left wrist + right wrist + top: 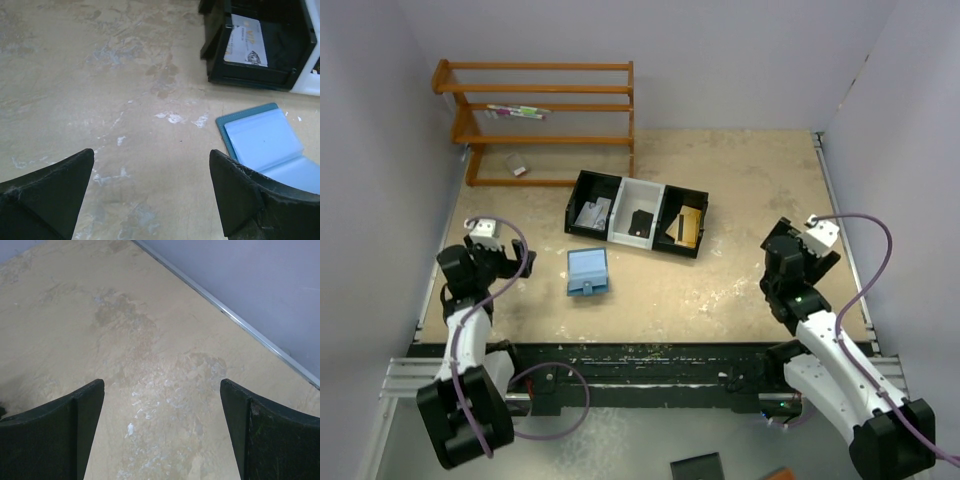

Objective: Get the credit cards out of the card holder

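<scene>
Peering past your released left end effector (151, 160), you see the card holder (265, 145) cropped, near its right; right end effector (162, 390) likewise released.

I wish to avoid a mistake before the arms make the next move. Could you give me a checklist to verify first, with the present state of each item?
1. Left tool open and empty: ok.
2. Right tool open and empty: ok.
3. Card holder lies flat on the table, apart from the tray: ok.
4. Card holder in the left wrist view: ok, though cut off at the right edge.
5. Nothing lies on the card holder: ok.
6. Cards inside its pockets: cannot tell.
</scene>
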Tool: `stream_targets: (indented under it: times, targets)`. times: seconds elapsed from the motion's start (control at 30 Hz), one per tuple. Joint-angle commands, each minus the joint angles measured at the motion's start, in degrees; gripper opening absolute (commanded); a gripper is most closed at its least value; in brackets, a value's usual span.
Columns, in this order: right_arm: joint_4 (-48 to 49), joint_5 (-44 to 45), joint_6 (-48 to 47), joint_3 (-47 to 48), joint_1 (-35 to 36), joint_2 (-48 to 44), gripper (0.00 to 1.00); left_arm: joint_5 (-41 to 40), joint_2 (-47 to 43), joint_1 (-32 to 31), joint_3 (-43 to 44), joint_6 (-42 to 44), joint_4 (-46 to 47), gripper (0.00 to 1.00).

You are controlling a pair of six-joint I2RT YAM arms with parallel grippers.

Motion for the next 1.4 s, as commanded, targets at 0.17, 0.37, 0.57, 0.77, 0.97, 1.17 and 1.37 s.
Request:
stream_targets:
  times: [0.17,0.37,0.57,0.77,0.97,1.17,1.37]
  targets:
    - [-20.66,14.02,23.62,7.44,-0.16,6.56,1.00,3.64,-20.51,-0.11,-13.55,-0.45,9.70,0.99]
    - [-7.40,8.67,10.57,4.42,-0.16,8.23,1.00,0.99,-28.10,-1.60,-16.33,-0.45,7.98,0.99]
    - [6.12,-0.88,-6.19,-4.98,-0.12,-6.81,1.00,-7.88,-28.04,-7.63,-16.39,-0.03,7.21,0.99]
    - [16.80,-23.11,-20.19,-14.31,-0.15,-15.30,1.00,-7.98,-28.71,-8.14,-16.79,0.15,7.19,0.99]
    - [21.37,-16.74,-21.86,-18.42,-0.16,-18.59,1.00,-13.53,-27.47,-10.01,-17.23,-0.87,8.35,0.99]
    - [23.43,-21.50,-21.20,-18.46,-0.16,-14.98,1.00,-22.44,-33.59,-11.40,-17.87,-3.67,4.59,0.99]
    - [17.39,-28.28,-26.43,-22.10,-0.16,-32.58,1.00,-24.60,-41.86,-11.40,-18.85,-4.70,-0.97,0.99]
